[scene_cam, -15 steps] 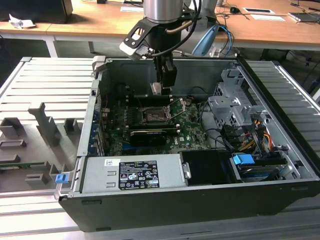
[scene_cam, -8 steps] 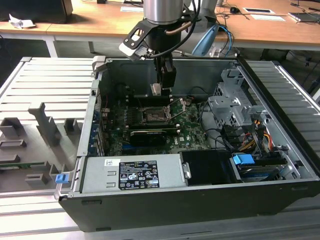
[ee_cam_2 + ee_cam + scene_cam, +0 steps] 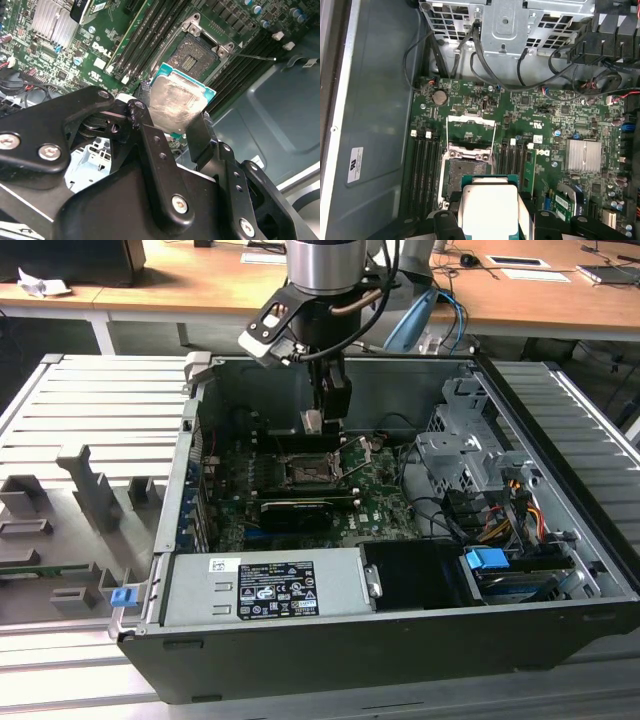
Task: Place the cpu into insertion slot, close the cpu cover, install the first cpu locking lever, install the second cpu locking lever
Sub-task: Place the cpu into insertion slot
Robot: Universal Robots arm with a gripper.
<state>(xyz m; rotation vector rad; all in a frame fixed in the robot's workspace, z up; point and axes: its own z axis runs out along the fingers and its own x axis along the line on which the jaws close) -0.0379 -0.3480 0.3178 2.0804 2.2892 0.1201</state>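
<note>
My gripper [image 3: 325,420] hangs inside the open computer case, shut on the cpu [image 3: 180,102], a silvery square chip with a teal-edged underside. In both wrist views the chip sits clamped between the two black fingers [image 3: 200,135], tilted face up. The insertion slot [image 3: 462,172] is a dark square socket on the green motherboard, bare, just beyond the chip [image 3: 490,207] and below it. The cpu cover [image 3: 471,131] is swung open and lies back from the socket. A thin wire lever [image 3: 494,142] runs along each side of the cover. In the exterior view the socket [image 3: 305,472] lies a little under the gripper.
Memory slots [image 3: 425,160] flank the socket on both sides. A long black expansion card [image 3: 295,510] stands in front of it, with a finned heatsink [image 3: 583,155] nearby. Cables and a metal drive cage [image 3: 460,455] crowd the exterior view's right; the power supply [image 3: 270,585] spans the front.
</note>
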